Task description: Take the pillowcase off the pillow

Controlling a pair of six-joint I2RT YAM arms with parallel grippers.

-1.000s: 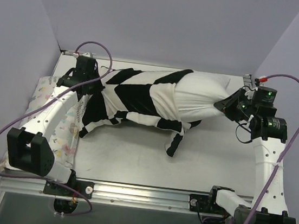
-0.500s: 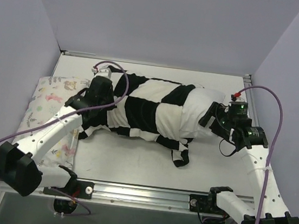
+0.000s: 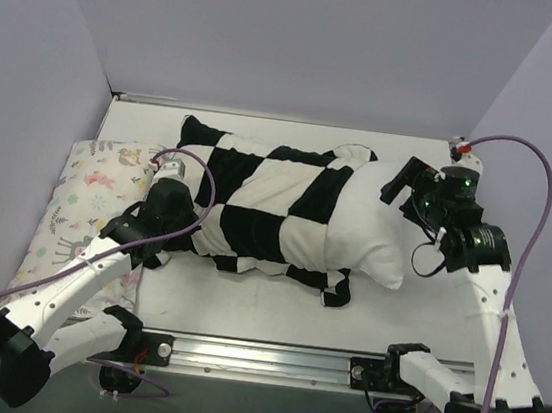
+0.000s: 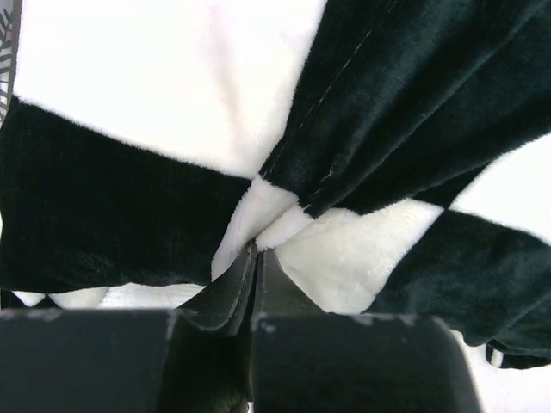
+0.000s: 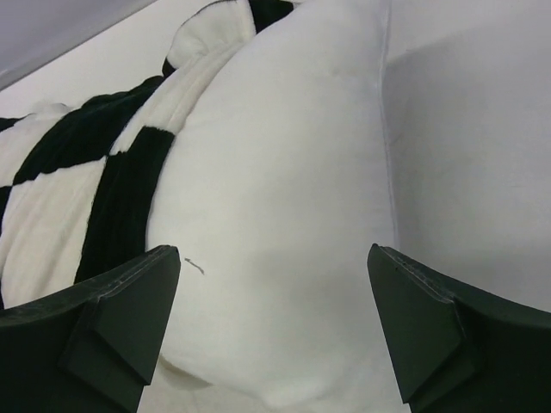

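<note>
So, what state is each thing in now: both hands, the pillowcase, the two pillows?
left hand, shut on the pillowcase.
right hand, open, holding nothing.
pillowcase, covering most of the pillow.
pillow, right end bare.
floral pillow, lying flat.

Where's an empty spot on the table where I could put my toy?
Bare table runs between the pillowcase and the front rail. A thin strip lies behind it, by the back wall. The middle is crowded by the pillow, the left by the floral pillow and left arm.
</note>
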